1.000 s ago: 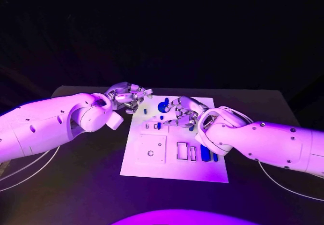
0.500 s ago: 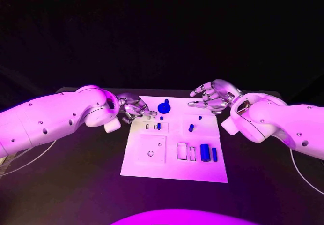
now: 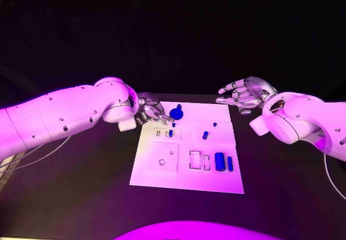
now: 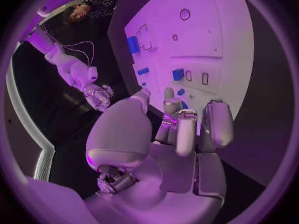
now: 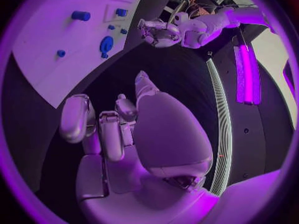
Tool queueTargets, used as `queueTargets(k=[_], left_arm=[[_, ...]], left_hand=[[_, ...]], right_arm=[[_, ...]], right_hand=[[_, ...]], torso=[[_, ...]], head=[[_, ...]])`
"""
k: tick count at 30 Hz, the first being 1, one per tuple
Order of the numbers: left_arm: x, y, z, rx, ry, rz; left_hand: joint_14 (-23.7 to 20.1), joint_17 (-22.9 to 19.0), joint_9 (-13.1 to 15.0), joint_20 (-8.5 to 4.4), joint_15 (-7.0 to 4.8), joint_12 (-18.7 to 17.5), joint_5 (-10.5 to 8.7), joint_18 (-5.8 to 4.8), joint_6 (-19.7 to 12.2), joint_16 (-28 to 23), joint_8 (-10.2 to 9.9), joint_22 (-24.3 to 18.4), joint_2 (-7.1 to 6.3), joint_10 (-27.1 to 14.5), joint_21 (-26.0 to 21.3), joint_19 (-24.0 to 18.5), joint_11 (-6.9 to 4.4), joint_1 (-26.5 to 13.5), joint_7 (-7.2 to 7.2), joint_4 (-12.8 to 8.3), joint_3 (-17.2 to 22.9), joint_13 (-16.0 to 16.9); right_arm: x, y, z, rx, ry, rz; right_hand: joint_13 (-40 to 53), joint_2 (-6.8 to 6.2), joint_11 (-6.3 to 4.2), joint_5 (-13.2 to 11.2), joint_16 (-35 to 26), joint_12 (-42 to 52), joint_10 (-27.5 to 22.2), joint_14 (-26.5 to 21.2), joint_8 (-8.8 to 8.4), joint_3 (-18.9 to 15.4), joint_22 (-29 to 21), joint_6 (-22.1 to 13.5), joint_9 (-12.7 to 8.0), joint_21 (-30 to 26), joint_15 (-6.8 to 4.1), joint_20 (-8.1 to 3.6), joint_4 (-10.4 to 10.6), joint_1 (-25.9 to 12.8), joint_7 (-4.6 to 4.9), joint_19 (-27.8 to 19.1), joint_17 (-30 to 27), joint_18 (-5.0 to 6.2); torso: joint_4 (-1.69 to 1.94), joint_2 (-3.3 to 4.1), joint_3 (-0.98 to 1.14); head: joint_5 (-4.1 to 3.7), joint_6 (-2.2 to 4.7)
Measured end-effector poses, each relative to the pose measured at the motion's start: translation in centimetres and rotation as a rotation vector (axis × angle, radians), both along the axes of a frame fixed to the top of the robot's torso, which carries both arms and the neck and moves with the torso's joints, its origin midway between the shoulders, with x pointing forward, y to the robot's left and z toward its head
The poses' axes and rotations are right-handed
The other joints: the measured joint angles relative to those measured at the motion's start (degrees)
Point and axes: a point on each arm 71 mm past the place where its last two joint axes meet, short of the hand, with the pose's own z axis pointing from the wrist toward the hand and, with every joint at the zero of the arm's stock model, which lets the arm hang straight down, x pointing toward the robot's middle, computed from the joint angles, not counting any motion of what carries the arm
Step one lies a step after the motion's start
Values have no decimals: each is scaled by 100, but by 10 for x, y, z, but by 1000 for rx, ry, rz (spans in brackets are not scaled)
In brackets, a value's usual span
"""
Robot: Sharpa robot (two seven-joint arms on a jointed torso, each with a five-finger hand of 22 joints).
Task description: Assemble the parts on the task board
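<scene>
matt task board [image 3: 189,172], glossy metal left hand [image 3: 148,111].

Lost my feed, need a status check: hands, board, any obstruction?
Left hand empty, at the task board's far left corner. Right hand open, off the far right corner. Blue parts on board. Nothing obstructing.

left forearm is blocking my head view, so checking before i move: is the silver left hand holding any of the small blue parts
Observer: No. The left wrist view shows the silver left hand empty, its fingers apart with nothing between them.
Operator: and the right one, anything tucked against the palm
Observer: Nothing. The right wrist view shows the silver right hand with a bare palm and nothing in its fingers.
</scene>
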Motion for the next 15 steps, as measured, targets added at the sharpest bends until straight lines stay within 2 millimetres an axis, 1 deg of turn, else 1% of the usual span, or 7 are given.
queueTargets(k=[2, 4, 7, 8, 11, 12, 15], left_arm=[[2, -4, 1, 23, -3, -2], [5, -8, 2, 43, -8, -4], [8, -13, 4, 73, -16, -5], [9, -14, 4, 83, -17, -5], [11, -20, 4, 113, -20, -7], [12, -21, 4, 122, -19, -7], [14, -24, 2, 151, -13, -6]], left_hand=[[0, 0, 22, 0, 0, -87, 0, 0, -30, 0, 0, 3, 30, -108, 0, 0, 6, -30, 30, 2, -28, -105], [0, -1, 53, 0, 0, -90, 0, 0, -51, 0, 21, 2, 23, -118, 0, 0, 15, -116, 10, 8, -89, -142], [0, -1, 88, 0, 0, -125, 0, 0, -66, 0, 34, 2, 47, -137, 0, 0, 14, -152, 24, 8, -136, -161], [0, -1, 96, 0, 0, -127, 0, 0, -72, 0, 34, 2, 25, -158, 0, 0, 17, -172, 30, 14, -159, -173], [0, -1, 122, 0, 0, -129, 0, 0, -72, 0, 34, 2, 31, -158, 0, 0, 17, -210, 30, 8, -196, -183], [0, -1, 132, 0, 0, -129, 0, 0, -84, 0, 55, 2, 59, -158, 0, 0, 17, -239, 19, 21, -210, -197], [0, -1, 145, 0, 0, -157, 0, 0, -92, 0, 55, 2, 61, -199, 0, 0, 18, -241, 11, 8, -229, -224]], right_arm=[[1, -2, 0, 3, -1, -6], [2, -4, 1, 5, -2, -10], [4, -6, 1, 7, -4, -15], [4, -7, 1, 7, -5, -17], [5, -8, 1, 8, -6, -21], [6, -9, 1, 8, -7, -22], [6, -9, 2, 7, -7, -24]], right_hand=[[-5, 0, 0, 0, 0, 0, 0, 0, 0, 0, -9, 0, 2, -22, 0, 0, 0, 0, 0, 0, 0, 0], [-21, 0, 0, 0, 0, 0, 0, 0, 0, 0, -23, 0, 5, -39, 0, 14, 0, 0, 0, -14, 0, 0], [-49, 0, -22, 0, -23, 0, -22, 0, 0, 0, -46, 0, 5, -70, 0, 18, 0, 0, 0, -22, 0, 0], [-57, 0, -25, 0, -25, 0, -25, 0, 0, 0, -53, 0, 5, -85, 0, 8, 0, 0, 0, -33, 0, 0], [-63, 0, -15, 0, -35, 0, -39, 0, 0, 0, -66, 0, 5, -88, 0, 0, 0, 0, -1, -41, 0, 0], [-64, 0, -8, 0, -35, 0, -50, 0, 0, 0, -70, 0, 5, -88, 0, 0, 0, 0, -1, -41, -1, 0], [-77, 0, -10, 0, -35, -22, -52, 0, 0, 0, -81, 0, 5, -128, 0, 20, 0, 0, -1, -61, 3, 0]], torso=[[0, 1, -1], [2, 2, -3], [3, 3, -3], [3, 3, -3], [3, 3, -3], [3, 3, -2], [3, 1, -2]], head=[[6, -5], [12, -12], [23, -23], [25, -24], [33, -36], [36, -40], [52, -47]])
